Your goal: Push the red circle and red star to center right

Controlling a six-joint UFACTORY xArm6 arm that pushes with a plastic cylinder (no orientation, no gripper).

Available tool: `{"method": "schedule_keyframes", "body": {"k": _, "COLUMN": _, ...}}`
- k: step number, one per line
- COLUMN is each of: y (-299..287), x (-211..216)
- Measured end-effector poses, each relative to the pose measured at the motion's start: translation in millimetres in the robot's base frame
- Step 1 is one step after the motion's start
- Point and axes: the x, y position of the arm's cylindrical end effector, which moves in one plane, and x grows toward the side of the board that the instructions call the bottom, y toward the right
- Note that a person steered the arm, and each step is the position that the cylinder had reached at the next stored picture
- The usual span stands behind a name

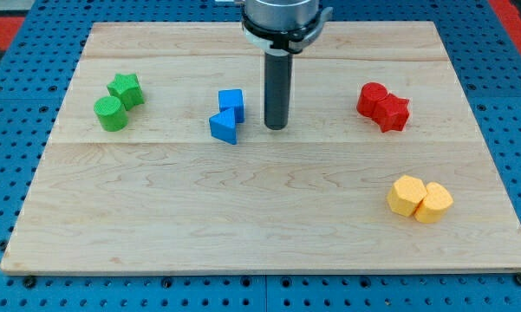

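Observation:
The red circle (pixel 372 98) and the red star (pixel 393 112) lie touching each other at the view's upper right of the wooden board (pixel 269 234). The star is to the lower right of the circle. My tip (pixel 276 127) rests on the board near the middle, well to the left of the red pair. It stands just right of two blue blocks, a cube (pixel 231 102) and a triangle-like block (pixel 224 126).
A green star (pixel 126 88) and a green circle (pixel 111 113) sit together at the view's upper left. Two yellow blocks (pixel 407 196) (pixel 433 202) sit side by side at the lower right. Blue pegboard surrounds the board.

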Motion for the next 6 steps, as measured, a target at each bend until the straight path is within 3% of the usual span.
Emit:
{"method": "schedule_keyframes", "body": {"k": 3, "y": 0.8, "x": -36.3}}
{"method": "schedule_keyframes", "body": {"k": 6, "y": 93.3, "x": -69.9}}
